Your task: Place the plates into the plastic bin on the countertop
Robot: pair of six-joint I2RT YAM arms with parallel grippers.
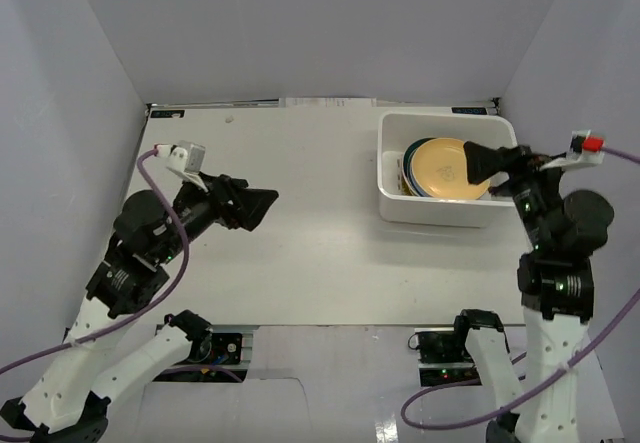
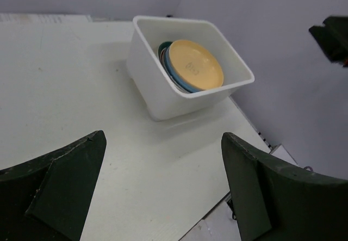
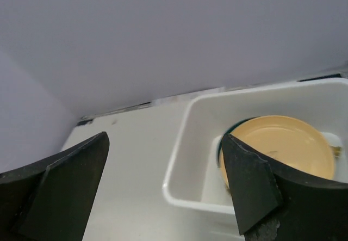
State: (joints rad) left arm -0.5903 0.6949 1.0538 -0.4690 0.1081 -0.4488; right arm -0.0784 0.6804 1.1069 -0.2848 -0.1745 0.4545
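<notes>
Nearest, the left gripper (image 1: 262,206) hangs over the left half of the countertop (image 1: 320,253). It is aimed to the right, toward the plastic bin (image 1: 436,211). In the left wrist view its fingers (image 2: 60,192) stand wide apart with nothing between them, and only bare countertop (image 2: 70,88) lies below.

The right gripper (image 1: 478,163) is farther back on the right side, reaching leftward over the right part of the bin. The right wrist view shows its fingers (image 3: 60,186) spread wide and holding nothing. In the top view one finger overlaps the top plate; contact cannot be confirmed.

The plastic bin stands in the far right corner of the countertop, close to the far and right walls (image 1: 320,23). Its opening faces up. In the top view its long axis runs left to right, roughly parallel to the far wall.

The plates (image 1: 440,168) lie stacked inside the bin. The yellow-orange plate (image 2: 196,66) is on top with its face turned upward. Edges of blue and white plates show beneath it, offset toward the bin's left side. The right wrist view shows the same yellow-orange plate (image 3: 283,143) inside the bin (image 3: 187,132).
</notes>
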